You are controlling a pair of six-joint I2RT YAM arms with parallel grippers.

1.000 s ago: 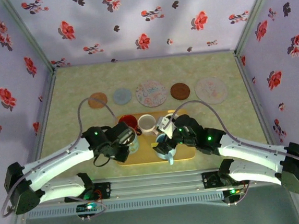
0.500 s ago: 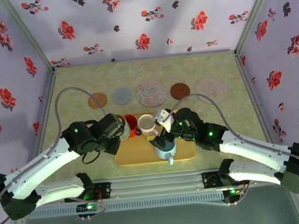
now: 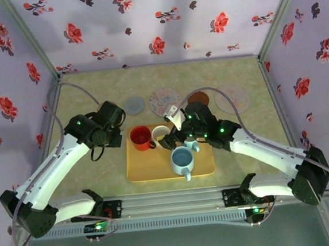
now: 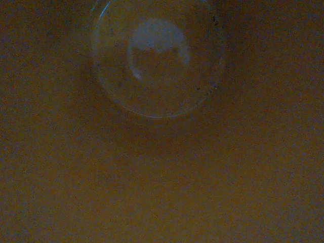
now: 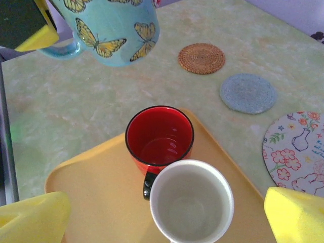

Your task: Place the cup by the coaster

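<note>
**Top view.** Your left gripper (image 3: pixel 113 126) stands over the pale green marbled table (image 3: pixel 76 102), just past the far left corner of the tray (image 3: pixel 157 171) and near the row of coasters.

**Right wrist view.** The cup (image 5: pixel 109 28) is a glossy teal mug printed with yellow butterflies. It hangs at upper left with its rounded base off the table. A spongy yellow pad (image 5: pixel 38 36) of the left gripper presses its side by the handle, so you have those fingers closed on it. Beyond it lie a round woven coaster (image 5: pixel 201 58) of brown fibre and a flat grey-blue coaster (image 5: pixel 248 92) with a coiled texture. A floral disc (image 5: pixel 296 152) lies near the tray's far edge. Your right gripper (image 5: pixel 163 215) is spread wide and holds nothing, its yellow pads at the lower corners. Under it, side by side on the smooth yellow tray, are a red cup (image 5: pixel 159 136) with a black rim and handle and a matt white cup (image 5: pixel 191 202). In the top view a blue cup (image 3: pixel 182 159) sits nearer on the tray.

**Left wrist view.** A faint round rim (image 4: pixel 157 58) shows in a dark brown field; you cannot tell what it is.
</note>
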